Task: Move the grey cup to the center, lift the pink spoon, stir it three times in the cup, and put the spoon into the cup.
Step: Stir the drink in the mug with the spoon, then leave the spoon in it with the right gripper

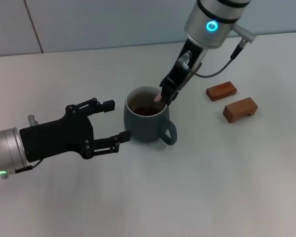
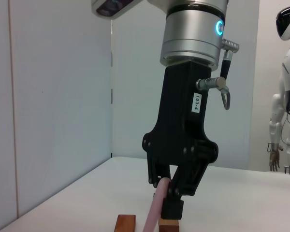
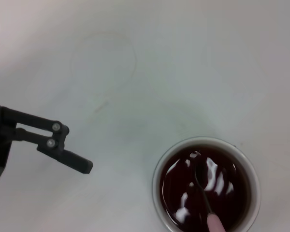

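The left pincer (image 1: pixel 116 120) hovers low at about 9 o'clock of the cup (image 1: pixel 147 122), its black fingers (image 1: pixel 107 104) spread wide and holding nothing, the near fingertip just beside the cup's wall. The cup stands upright near the middle of the white desk (image 1: pixel 197 187), its loop handle turned toward 4 o'clock; the right wrist view shows dark liquid inside. Above the cup's rim at about 1 o'clock, the right pincer (image 1: pixel 164 97) points down and is clamped on the pink handle of the spoon (image 3: pixel 209 203), whose metal bowl sits under the liquid's surface. Two wooden blocks (image 1: pixel 221 91) lie on the desk well apart from the cup, at about 2 and 3 o'clock of it.
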`<state>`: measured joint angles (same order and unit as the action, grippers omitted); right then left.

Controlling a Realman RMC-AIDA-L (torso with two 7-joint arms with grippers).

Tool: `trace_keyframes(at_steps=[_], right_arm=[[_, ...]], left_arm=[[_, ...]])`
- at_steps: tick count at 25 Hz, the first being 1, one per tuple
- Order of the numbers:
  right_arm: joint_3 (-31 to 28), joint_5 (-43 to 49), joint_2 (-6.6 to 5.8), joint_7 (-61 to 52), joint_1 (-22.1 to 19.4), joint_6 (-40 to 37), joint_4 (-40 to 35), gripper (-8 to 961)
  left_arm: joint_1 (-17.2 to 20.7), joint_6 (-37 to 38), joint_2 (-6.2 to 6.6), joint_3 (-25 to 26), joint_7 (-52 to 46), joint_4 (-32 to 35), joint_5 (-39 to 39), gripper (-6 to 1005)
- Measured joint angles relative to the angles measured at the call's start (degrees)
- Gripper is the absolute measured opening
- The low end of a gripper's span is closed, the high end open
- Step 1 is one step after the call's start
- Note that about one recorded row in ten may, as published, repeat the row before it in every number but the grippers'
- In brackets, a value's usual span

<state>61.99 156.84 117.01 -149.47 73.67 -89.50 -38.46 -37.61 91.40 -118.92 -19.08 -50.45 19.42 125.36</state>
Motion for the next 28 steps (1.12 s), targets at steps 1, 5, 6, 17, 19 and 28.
trace_keyframes(at_steps=[1, 5, 6, 17, 19, 28], right_arm=[[0.0, 0.0, 0.0, -0.1, -0.2, -0.2, -0.5, 136], [0.0, 0.0, 0.54, -0.5, -1.0, -1.1, -3.6, 137], [0.1, 0.0, 0.7, -0.7, -1.3, -1.3, -4.5, 137], [0.4, -4.4, 1.97, -1.5, -11.8, -7.8, -27.8, 436], [0.4, -9.2, 1.83, -0.2, -16.2, -7.9, -34.2, 529], [-1.5, -30.8, 1.98, 16.3, -40.1, -5.2, -54.3, 770]], left_arm=[[0.0, 0.0, 0.0, 0.0, 0.0, 0.0, 0.0, 840], [-0.1, 0.0, 0.0, -0.2, -0.1, 0.1, 0.0, 840], [-0.1, 0.0, 0.0, -0.3, -0.2, 0.2, 0.0, 840], [-0.1, 0.0, 0.04, -0.4, -0.3, 0.4, 0.0, 840], [0.1, 0.0, 0.1, -0.4, -0.4, 0.5, -0.1, 840], [0.5, 0.1, 0.27, -0.1, -0.6, 0.5, -0.1, 840]])
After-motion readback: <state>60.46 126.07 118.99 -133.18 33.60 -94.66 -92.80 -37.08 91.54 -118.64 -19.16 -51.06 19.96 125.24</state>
